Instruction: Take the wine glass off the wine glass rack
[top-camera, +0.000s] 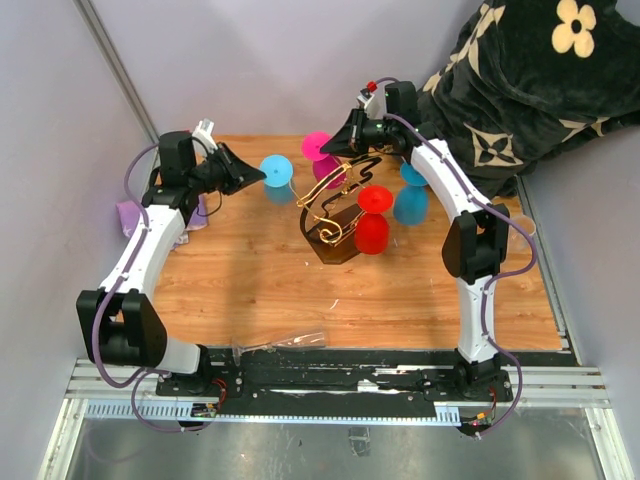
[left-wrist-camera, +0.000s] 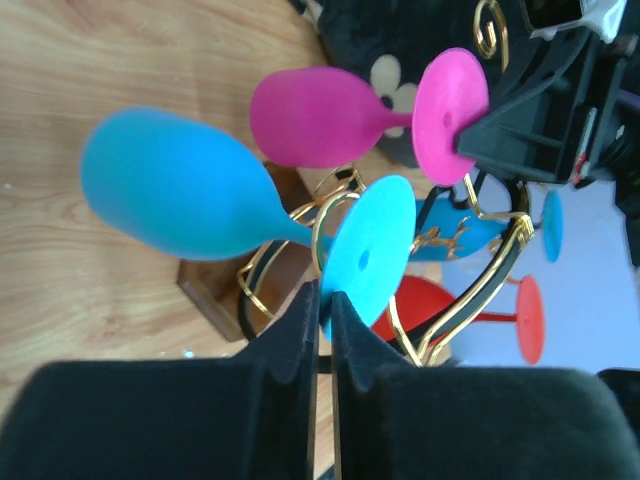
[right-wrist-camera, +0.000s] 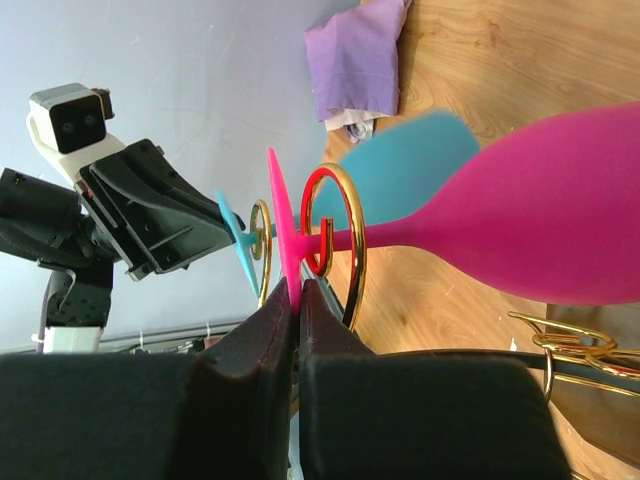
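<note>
Pinching the blue wine glass (left-wrist-camera: 180, 185) by its foot, left gripper (left-wrist-camera: 323, 295) is clamped; right gripper (right-wrist-camera: 296, 290) clamps the pink wine glass (right-wrist-camera: 560, 210) foot beside the wine glass rack (top-camera: 330, 200).

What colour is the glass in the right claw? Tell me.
Pink; the glass shows best in the right wrist view.

Right wrist view: pink wine glass (right-wrist-camera: 540, 220) bowl cut off at right edge. 
Left wrist view: blue wine glass (left-wrist-camera: 180, 185) blurred, hides part of wine glass rack (left-wrist-camera: 212, 288) base. 
Top view: purple cloth (top-camera: 128, 215) partly behind left arm (top-camera: 150, 240).
</note>
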